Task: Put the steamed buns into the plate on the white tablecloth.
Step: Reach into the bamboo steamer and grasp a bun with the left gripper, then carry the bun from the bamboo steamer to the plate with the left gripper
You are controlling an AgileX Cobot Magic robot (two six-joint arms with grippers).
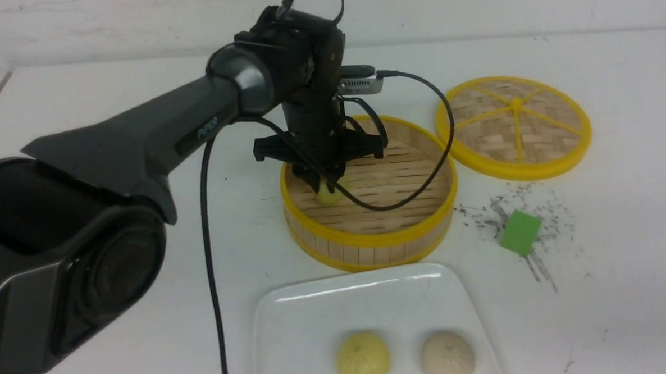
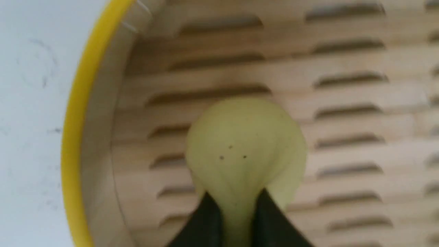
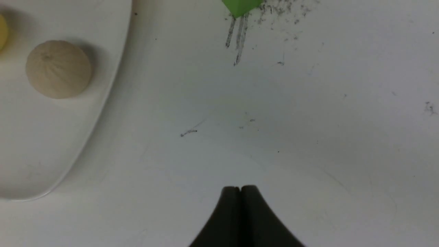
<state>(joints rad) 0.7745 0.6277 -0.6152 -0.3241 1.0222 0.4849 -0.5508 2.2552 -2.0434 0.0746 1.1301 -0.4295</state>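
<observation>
My left gripper (image 1: 326, 186) reaches down into the yellow-rimmed steamer basket (image 1: 369, 243) and is shut on a pale yellow steamed bun (image 1: 330, 195), squeezing it between the fingertips; the bun also shows in the left wrist view (image 2: 245, 144). The white plate (image 1: 316, 322) lies on the white tablecloth (image 1: 119, 309) at the front. It holds a pale yellow bun (image 1: 363, 359) and a whitish-beige bun (image 1: 447, 357). My right gripper (image 3: 240, 189) is shut and empty over bare tablecloth beside the plate (image 3: 51, 151); the beige bun (image 3: 58, 68) shows there too. The right arm is out of the front view.
The round woven lid (image 1: 513, 127) lies flat right of the basket. A flat green square (image 1: 519, 232) sits among dark scuff marks in front of the lid; its edge shows in the right wrist view (image 3: 241, 7). The left arm's cable (image 1: 213, 271) hangs down beside the plate.
</observation>
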